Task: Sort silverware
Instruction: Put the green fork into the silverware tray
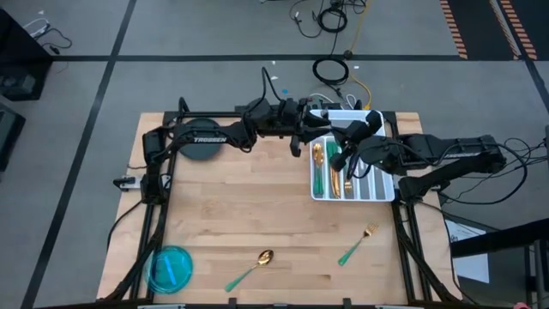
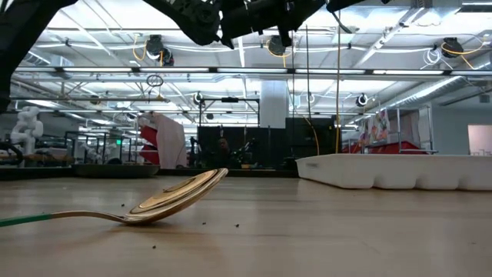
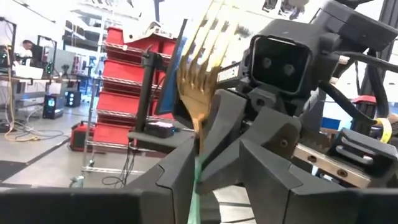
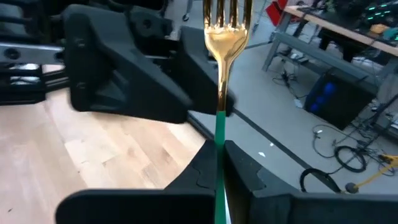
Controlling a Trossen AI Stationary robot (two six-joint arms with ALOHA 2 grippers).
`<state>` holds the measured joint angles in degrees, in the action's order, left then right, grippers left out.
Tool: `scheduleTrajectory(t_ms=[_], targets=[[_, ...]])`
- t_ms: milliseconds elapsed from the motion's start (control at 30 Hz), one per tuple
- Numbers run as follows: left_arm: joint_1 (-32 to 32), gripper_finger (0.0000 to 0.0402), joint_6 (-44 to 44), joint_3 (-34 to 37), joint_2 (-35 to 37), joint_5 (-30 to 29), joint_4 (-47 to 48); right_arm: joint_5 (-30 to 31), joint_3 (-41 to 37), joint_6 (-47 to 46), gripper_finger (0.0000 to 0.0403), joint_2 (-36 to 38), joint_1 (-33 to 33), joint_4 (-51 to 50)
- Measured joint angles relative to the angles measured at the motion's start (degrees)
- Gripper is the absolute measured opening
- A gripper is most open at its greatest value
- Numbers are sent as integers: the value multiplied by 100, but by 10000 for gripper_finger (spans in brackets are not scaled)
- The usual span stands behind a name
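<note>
A fork [image 3: 198, 81] with a gold head and a slim green handle is held up in the air between both grippers, head up; it also shows in the right wrist view [image 4: 225, 37]. My left gripper [image 1: 300, 137] and my right gripper [image 1: 336, 148] meet above the far left corner of the white divided tray [image 1: 388, 190]. Only the right one is shut on the fork. The tray holds several gold and green pieces [image 1: 319, 170]. A second fork [image 1: 358, 244] and a spoon [image 1: 254, 265] lie flat on the table near its front edge. The spoon rests on its bowl in the low view [image 2: 173, 198]. My left gripper is part open around the fork, about where the gold neck meets the green handle [image 3: 199, 146]. The fingers lie across the fork. The fork stands roughly upright, slightly tilted, clear of the table. My right gripper pinches the green handle [image 4: 219, 140] between its two fingers, below the left gripper. Its fingers lie across the handle, coming from the table's right side. The gold head stands above the fingers, and the fork is lifted clear.
A blue bowl [image 1: 171, 267] sits at the table's near left corner. The tray's white wall [image 2: 392, 171] stands at the right in the low view. Bare wood [image 1: 249, 206] lies in the table's middle. Cables lie on the floor beyond the far edge.
</note>
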<state>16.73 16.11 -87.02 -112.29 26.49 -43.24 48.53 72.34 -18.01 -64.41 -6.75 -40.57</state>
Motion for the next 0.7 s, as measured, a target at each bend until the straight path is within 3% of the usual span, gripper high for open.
scheduleTrajectory(t_ms=[467,567,700], targets=[[15,127,267,2,0,-432,84,-211,0,128,0,-255,115,182],[45,98,309,2,0,-586,102,-99,0,126,0,-234,117,184],[84,17,693,2,0,-778,136,86,-7,131,1,-186,152,177]])
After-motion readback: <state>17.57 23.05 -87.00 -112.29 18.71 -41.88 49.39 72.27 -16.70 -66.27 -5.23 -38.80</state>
